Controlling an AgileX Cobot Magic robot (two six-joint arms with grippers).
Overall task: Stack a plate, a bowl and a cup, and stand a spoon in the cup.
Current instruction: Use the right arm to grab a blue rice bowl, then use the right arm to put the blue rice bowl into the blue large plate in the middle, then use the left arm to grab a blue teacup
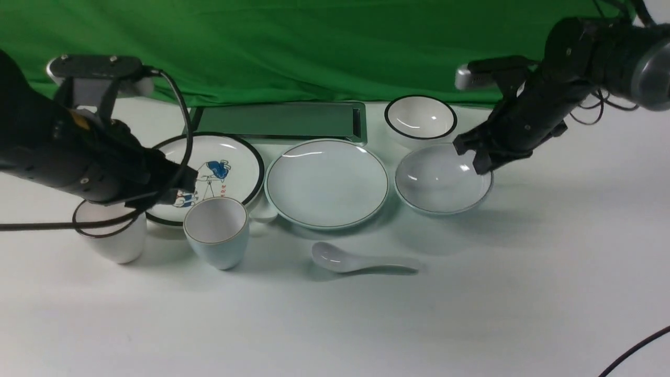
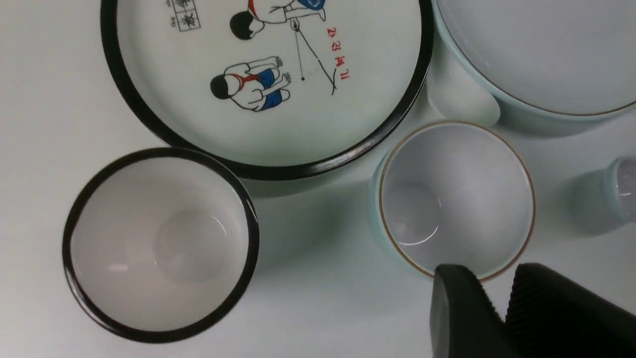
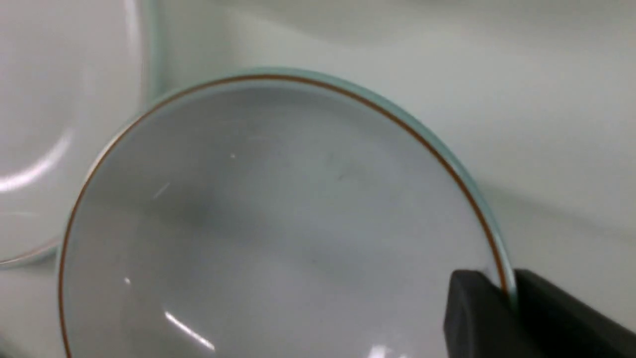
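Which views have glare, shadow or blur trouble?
Front: sharp glints on the bowl, soft shadow under the spoon; left wrist: mostly crisp, small highlights inside the cup; right wrist: softest overall, end effector blurred, bright streaks in the bowl.

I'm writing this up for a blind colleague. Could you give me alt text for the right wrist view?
Dark gripper with its jaws closed on the rim of a wide pale bowl, one jaw inside and one outside. Part of a pale plate shows beside the bowl, both above a white table.
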